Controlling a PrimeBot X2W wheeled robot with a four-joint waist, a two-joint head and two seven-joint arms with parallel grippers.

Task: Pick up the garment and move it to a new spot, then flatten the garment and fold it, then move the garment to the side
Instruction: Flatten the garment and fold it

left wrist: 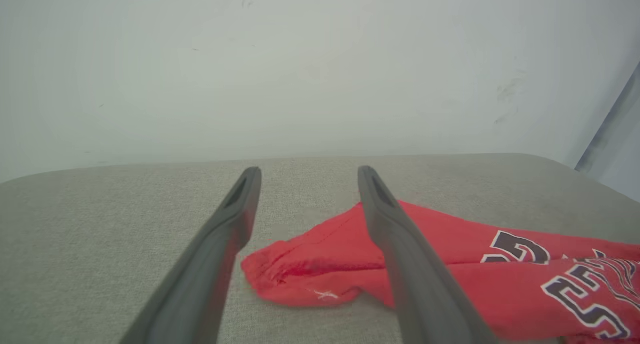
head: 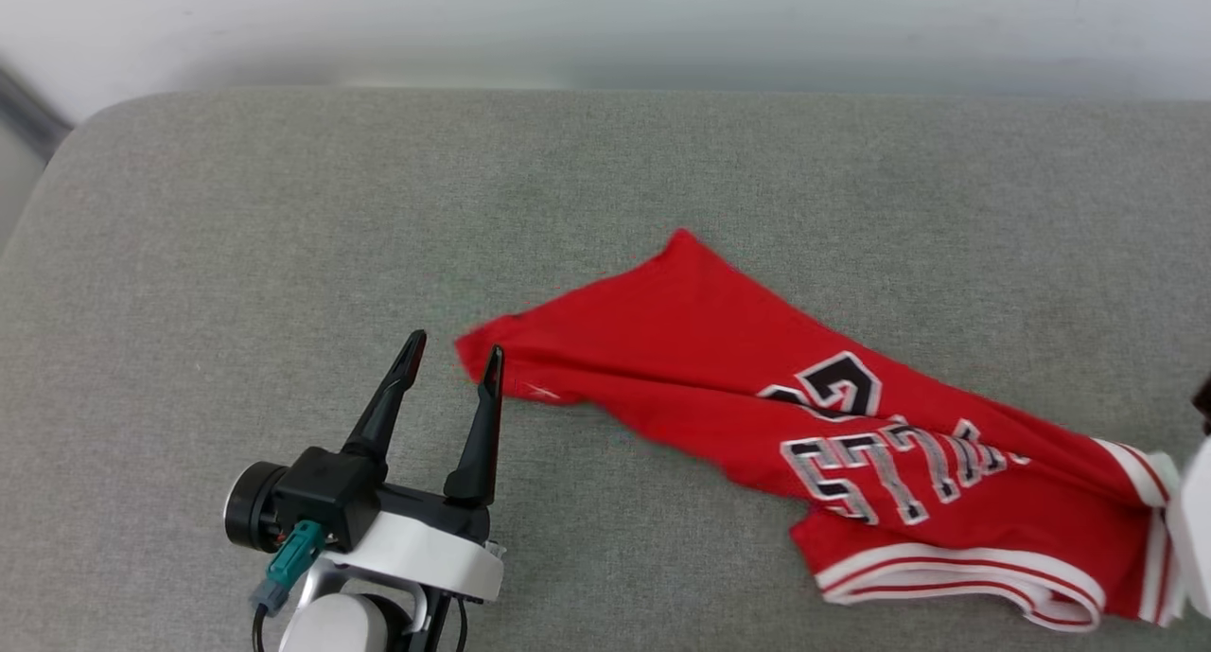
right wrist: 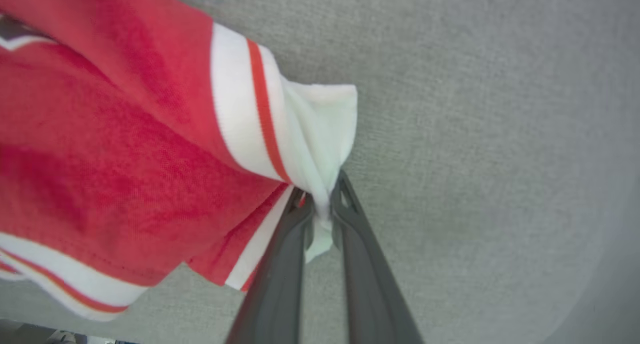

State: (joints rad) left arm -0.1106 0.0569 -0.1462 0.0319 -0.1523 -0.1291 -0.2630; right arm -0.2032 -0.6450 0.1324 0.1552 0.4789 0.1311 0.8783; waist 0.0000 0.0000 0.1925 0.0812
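The red garment (head: pixel 776 406) lies crumpled and stretched across the grey cushion, its black-and-white print facing up and its white-striped trim at the lower right. My left gripper (head: pixel 452 354) stands open just left of the garment's left corner (left wrist: pixel 295 269), which sits between the fingertips' lines without being pinched. In the right wrist view my right gripper (right wrist: pixel 322 194) is shut on the garment's white sleeve (right wrist: pixel 320 129), the cloth bunched between the two fingers. A pale part of the right arm (head: pixel 1194 529) shows at the right edge of the head view.
The grey upholstered surface (head: pixel 284 217) has rounded corners and ends at a pale wall (head: pixel 605 18) behind. Bare cushion stretches to the left and behind the garment.
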